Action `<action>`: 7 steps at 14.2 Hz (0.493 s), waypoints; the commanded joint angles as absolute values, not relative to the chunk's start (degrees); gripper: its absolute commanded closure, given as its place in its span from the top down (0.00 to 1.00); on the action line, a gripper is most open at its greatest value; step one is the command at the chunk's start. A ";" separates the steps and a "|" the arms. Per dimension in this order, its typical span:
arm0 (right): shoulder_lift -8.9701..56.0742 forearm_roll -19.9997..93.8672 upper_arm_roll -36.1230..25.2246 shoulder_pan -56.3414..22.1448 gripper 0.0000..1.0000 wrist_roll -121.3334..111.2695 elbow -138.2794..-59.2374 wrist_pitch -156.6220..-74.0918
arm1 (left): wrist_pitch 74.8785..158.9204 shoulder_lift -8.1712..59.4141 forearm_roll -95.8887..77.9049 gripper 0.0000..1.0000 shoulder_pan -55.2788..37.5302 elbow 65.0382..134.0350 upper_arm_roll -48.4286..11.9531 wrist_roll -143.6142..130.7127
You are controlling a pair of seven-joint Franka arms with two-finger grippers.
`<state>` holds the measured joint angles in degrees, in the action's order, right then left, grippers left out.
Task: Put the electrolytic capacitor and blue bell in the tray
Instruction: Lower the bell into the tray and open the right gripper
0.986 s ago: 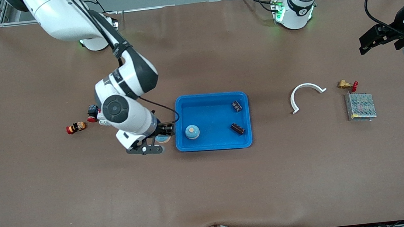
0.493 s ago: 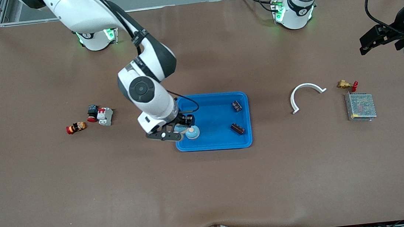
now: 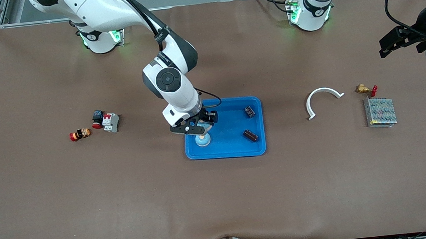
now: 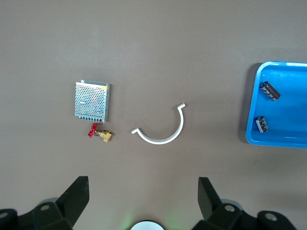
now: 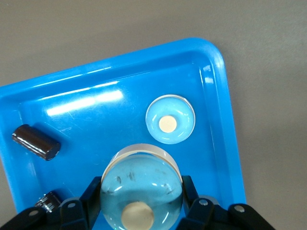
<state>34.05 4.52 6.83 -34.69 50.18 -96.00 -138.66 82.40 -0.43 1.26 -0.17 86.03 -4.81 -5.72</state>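
Observation:
My right gripper (image 3: 200,126) is shut on a pale blue bell (image 5: 142,189) with a cream knob and holds it over the blue tray (image 3: 222,154), at the tray's end toward the right arm. A second blue bell (image 3: 203,140) stands in the tray just below it; it also shows in the right wrist view (image 5: 170,120). Two dark electrolytic capacitors (image 3: 250,111) (image 3: 250,135) lie in the tray's other end; both show in the right wrist view (image 5: 36,142). My left gripper (image 3: 385,46) waits open, high over the left arm's end of the table.
A white curved strip (image 3: 322,99), a brass valve with a red handle (image 3: 365,89) and a metal mesh box (image 3: 380,112) lie toward the left arm's end. A red push button (image 3: 80,134) and a small breaker (image 3: 106,120) lie toward the right arm's end.
My right gripper has carried the bell from beside the tray's outer edge to over the tray's inside. The left arm has not moved.

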 commanded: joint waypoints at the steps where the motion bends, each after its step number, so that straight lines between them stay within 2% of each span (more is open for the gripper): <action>1: 32.96 4.22 5.98 -36.21 0.60 51.42 -100.01 -143.08 | 83.41 -0.88 0.09 1.00 -0.09 86.57 -4.57 -4.92; 7: 35.77 3.70 5.63 -38.14 0.60 52.82 -100.02 -146.33 | 83.50 -0.88 0.09 1.00 0.00 86.57 -4.48 -4.83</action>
<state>34.88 4.47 6.72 -36.60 50.92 -99.59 -144.61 82.74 -0.43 1.26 -0.17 86.04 -4.79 -5.72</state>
